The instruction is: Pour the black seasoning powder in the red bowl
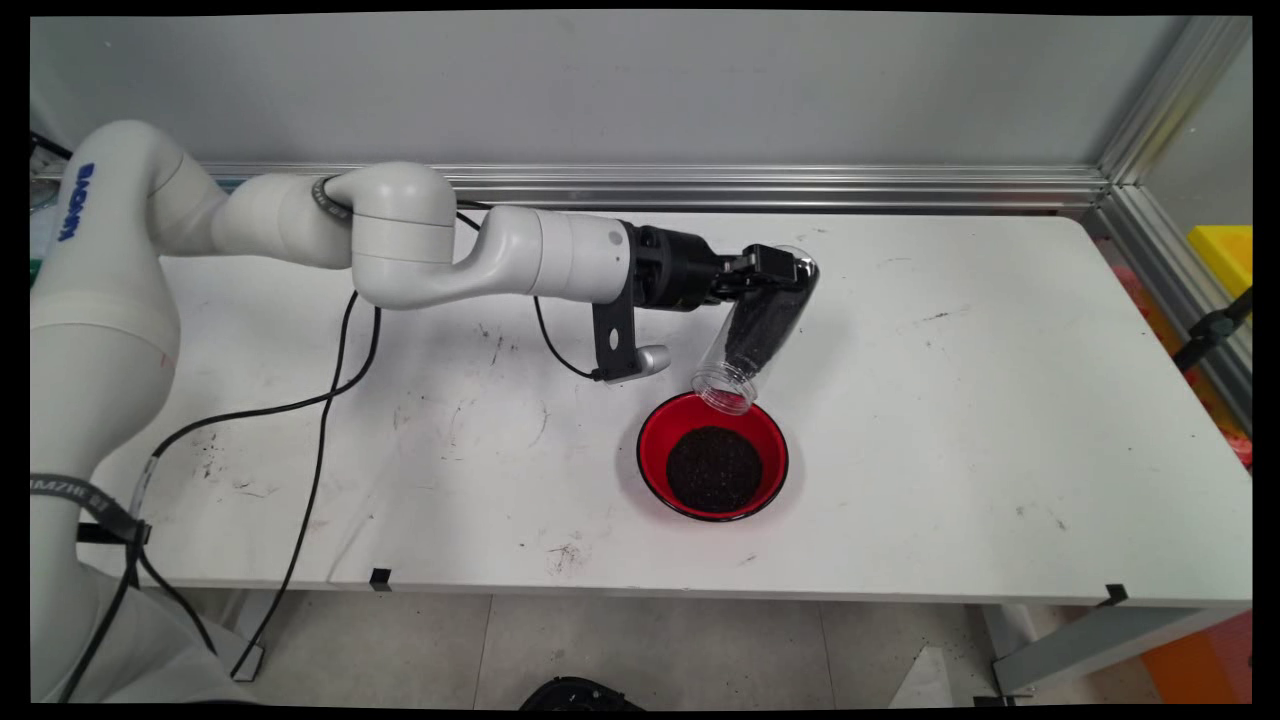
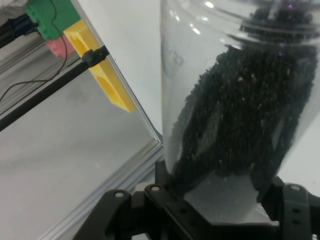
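The gripper [image 1: 775, 268] is clamped on one clear jar [image 1: 755, 335], fingers either side of its closed upper end. The jar is tilted, open mouth pointing down and toward the near-left, closed end up and to the far-right. It's approx. half full of small black grains [image 1: 760, 325]; in the hand view these grains [image 2: 240, 120] pack against the jar's [image 2: 180, 65] wall, w/ the clear part above them bare.

The mouth hangs just over the far rim of one red bowl [image 1: 770, 432] w/ a dark edge; can't tell if it touches the rim. The bowl sits on the white table [image 1: 950, 400], a bit right of centre and toward the near side. Inside it lies one round heap of the same black grains [image 1: 714, 468], covering most of the bottom, red showing all round.

Count: 1 jar, 1 bowl, 2 lots of grains (jar + bowl).

Black cables [image 1: 330, 400] hang from the arm and trail over the table's left part. A yellow block [image 1: 1222, 255] stands beyond the table's right edge; the hand view shows the yellow block [image 2: 102, 75] too, plus a green piece [image 2: 50, 17] beside it.
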Tool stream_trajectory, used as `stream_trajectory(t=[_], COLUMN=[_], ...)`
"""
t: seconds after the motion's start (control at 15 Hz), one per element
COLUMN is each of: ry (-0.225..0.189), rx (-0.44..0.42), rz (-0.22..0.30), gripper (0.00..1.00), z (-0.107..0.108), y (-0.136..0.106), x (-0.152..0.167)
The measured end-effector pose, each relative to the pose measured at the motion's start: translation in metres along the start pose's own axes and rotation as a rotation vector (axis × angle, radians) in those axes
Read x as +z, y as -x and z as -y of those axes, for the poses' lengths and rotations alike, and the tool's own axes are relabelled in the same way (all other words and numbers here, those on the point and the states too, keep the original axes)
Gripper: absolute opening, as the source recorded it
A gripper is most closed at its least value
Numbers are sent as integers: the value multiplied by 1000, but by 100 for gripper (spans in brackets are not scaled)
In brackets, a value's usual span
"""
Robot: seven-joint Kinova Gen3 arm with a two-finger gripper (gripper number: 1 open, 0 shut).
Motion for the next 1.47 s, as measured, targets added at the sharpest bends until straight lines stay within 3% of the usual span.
stream_trajectory(t=[1.47], ry=[-25], rx=[116], rz=[65], gripper=[0], z=[0], y=[-9], x=[-13])
